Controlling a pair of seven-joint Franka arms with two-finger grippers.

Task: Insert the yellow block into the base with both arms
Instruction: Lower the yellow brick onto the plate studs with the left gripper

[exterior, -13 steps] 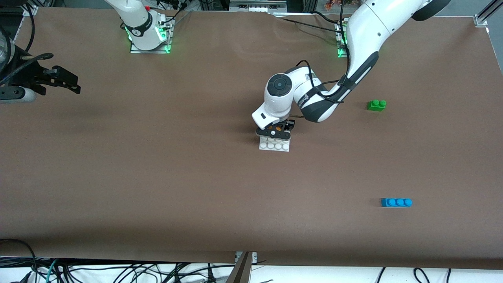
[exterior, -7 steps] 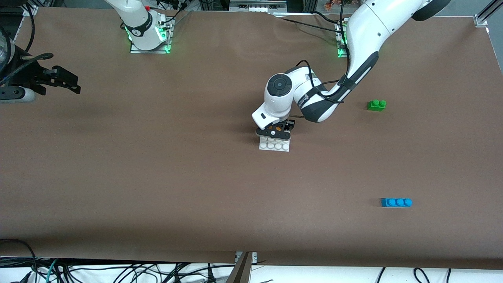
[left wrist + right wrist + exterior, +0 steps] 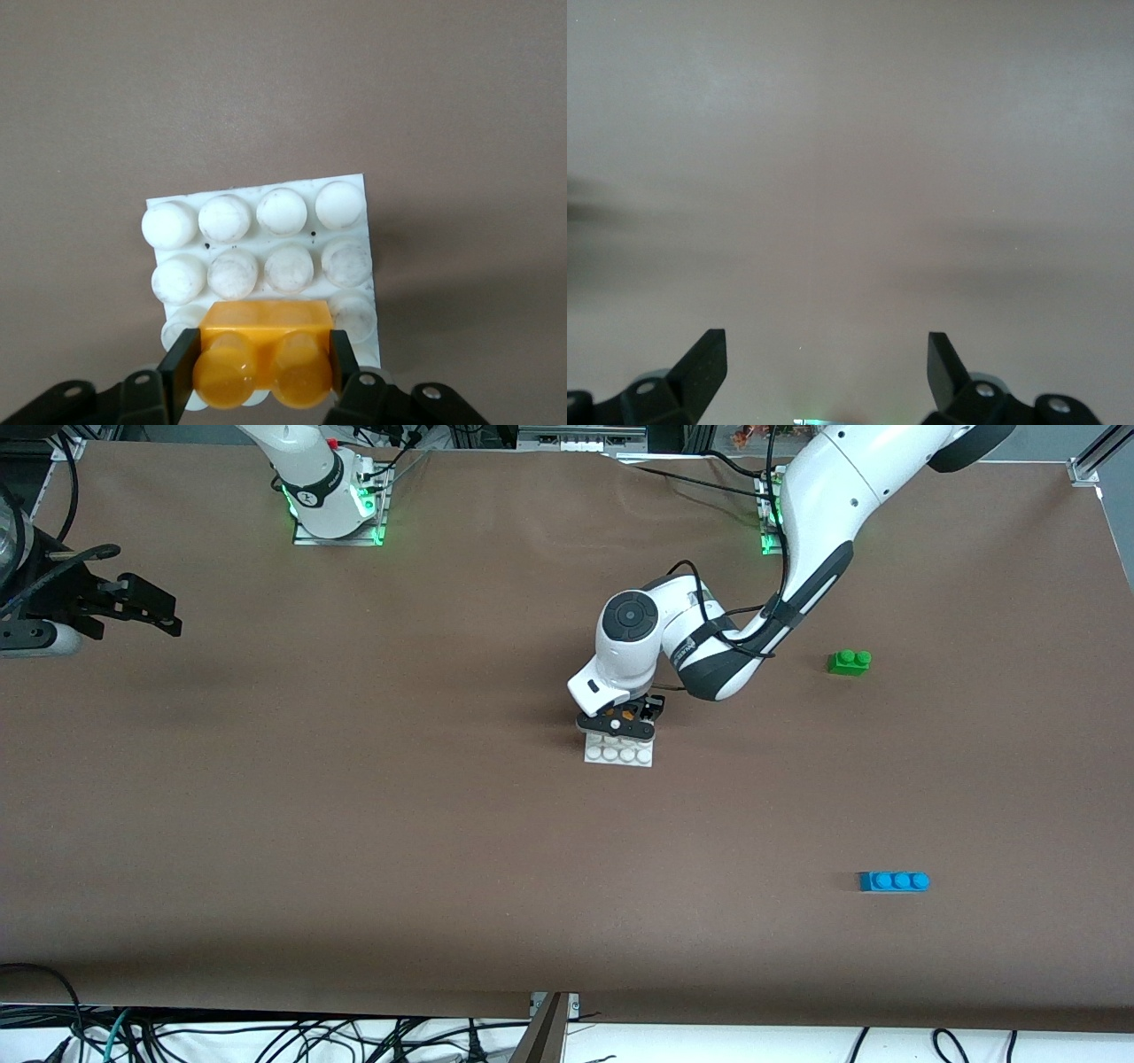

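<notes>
Over the base [image 3: 354, 190], left pincer [image 3: 262, 365] grasps yellow block [image 3: 263, 350]; right pincer [image 3: 824, 359] waits released.

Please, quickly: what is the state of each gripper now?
Left gripper: closed on the yellow block, over the base.
Right gripper: open, empty, waiting.

left gripper [image 3: 261, 376]: fingers clamped, low | right gripper [image 3: 824, 363]: fingers apart, waiting
</notes>
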